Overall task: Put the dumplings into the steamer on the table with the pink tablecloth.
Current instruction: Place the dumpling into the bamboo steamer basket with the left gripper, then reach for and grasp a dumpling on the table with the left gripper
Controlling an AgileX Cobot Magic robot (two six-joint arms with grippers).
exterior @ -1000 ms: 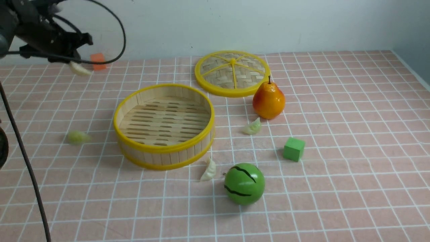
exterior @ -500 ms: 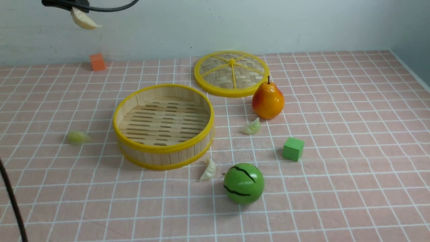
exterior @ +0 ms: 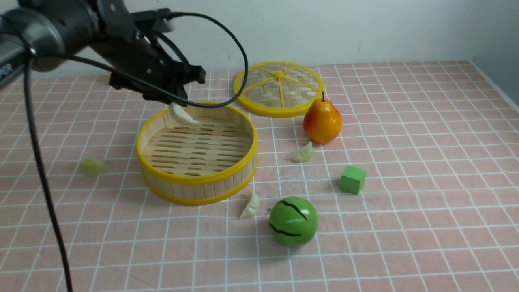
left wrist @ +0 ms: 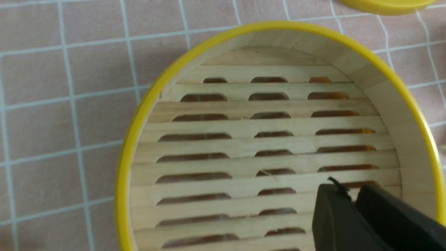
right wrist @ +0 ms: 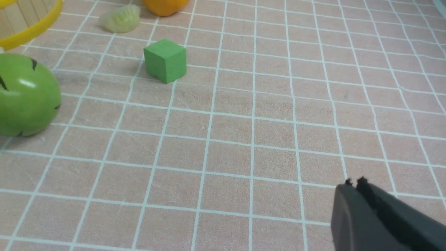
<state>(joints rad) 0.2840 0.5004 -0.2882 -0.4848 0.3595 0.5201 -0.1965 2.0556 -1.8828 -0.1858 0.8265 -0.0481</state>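
The steamer point(exterior: 197, 178) stands on the pink tablecloth point(exterior: 425, 162), left of centre, with its slatted floor bare. My left gripper point(exterior: 174, 103) hangs over its far rim, shut on a cream dumpling point(exterior: 181, 114) that dangles just inside the wall. In the left wrist view the fingers point(left wrist: 334, 212) sit above the steamer floor point(left wrist: 244, 146), and the held dumpling is hidden. Three dumplings lie on the cloth: a greenish one point(exterior: 94, 166) to the left, one point(exterior: 304, 154) near the pear, one point(exterior: 251, 206) at the steamer's front. My right gripper point(right wrist: 354, 184) is shut above bare cloth.
The woven yellow lid point(exterior: 279, 88) lies behind the steamer. An orange pear point(exterior: 322, 121), a green cube point(exterior: 352, 179) and a green striped ball point(exterior: 293, 221) stand to the right and front. A cable point(exterior: 44, 194) hangs at the left. A wall closes the back.
My left arm came nearer and to the right from the back left, carrying the dumpling to the steamer's far rim. Everything on the cloth stayed put.
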